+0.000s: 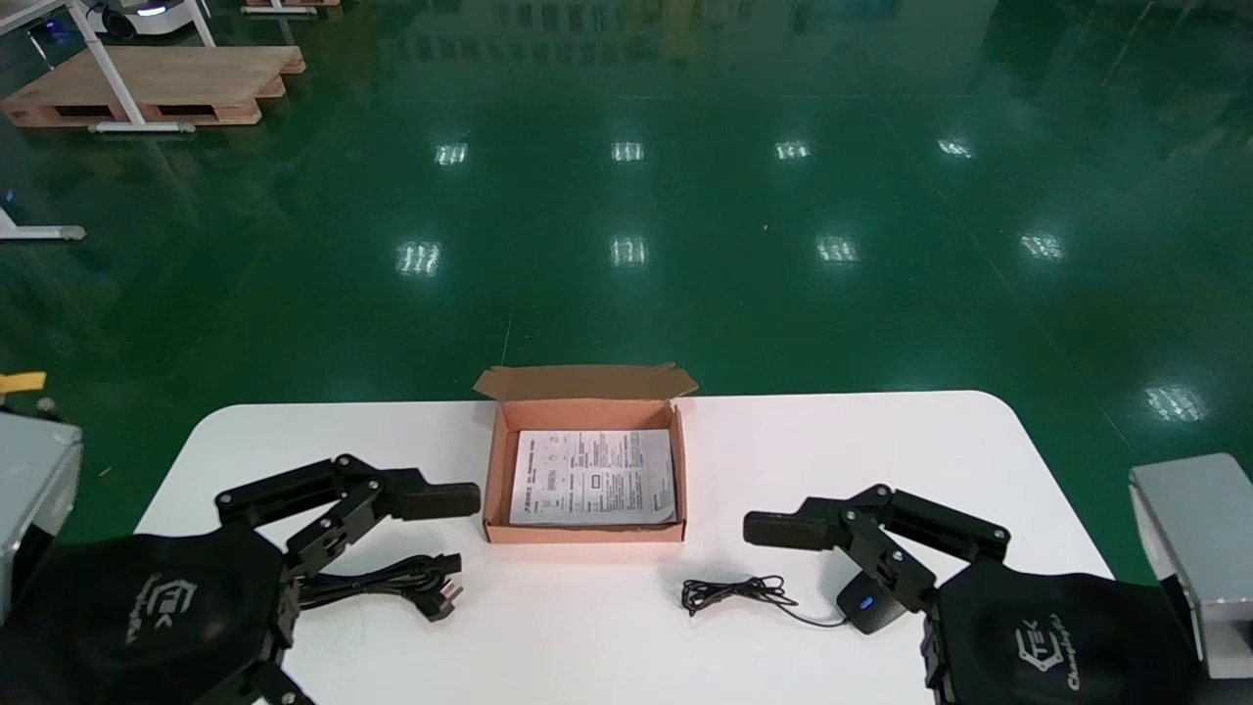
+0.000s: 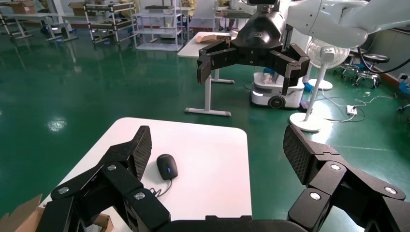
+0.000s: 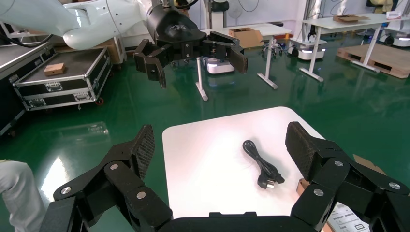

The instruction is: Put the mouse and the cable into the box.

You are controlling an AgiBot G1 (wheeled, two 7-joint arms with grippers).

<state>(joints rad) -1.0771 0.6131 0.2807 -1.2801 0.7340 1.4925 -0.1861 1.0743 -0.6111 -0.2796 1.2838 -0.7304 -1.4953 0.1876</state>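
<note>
A white table with rounded corners (image 1: 587,646) is carrying 1 open brown cardboard box (image 1: 584,534), which is sitting at the middle of the far edge with its lid flap folded back. A printed white paper sheet (image 1: 594,477) is lying flat inside the box and covering its floor.

The bundled black power cable with a plug (image 1: 392,580) is lying on the table to the left of the box, toward the near edge and outside the box. The left gripper (image 2: 218,153) is hovering over that part of the table, its 2 fingers spread wide and grasping nothing; in the head view 1 finger is reaching close to the box's front left corner, though whether it is touching the box cannot be told.

The black computer mouse with a small blue light (image 1: 866,607) is resting on the table to the right of the box, also outside it. Its thin black cord (image 1: 734,592) is trailing left and bunching up loosely in front of the box's right corner. The right gripper (image 3: 222,147) is hanging above the mouse, its 2 fingers likewise splayed apart and gripping nothing.
</note>
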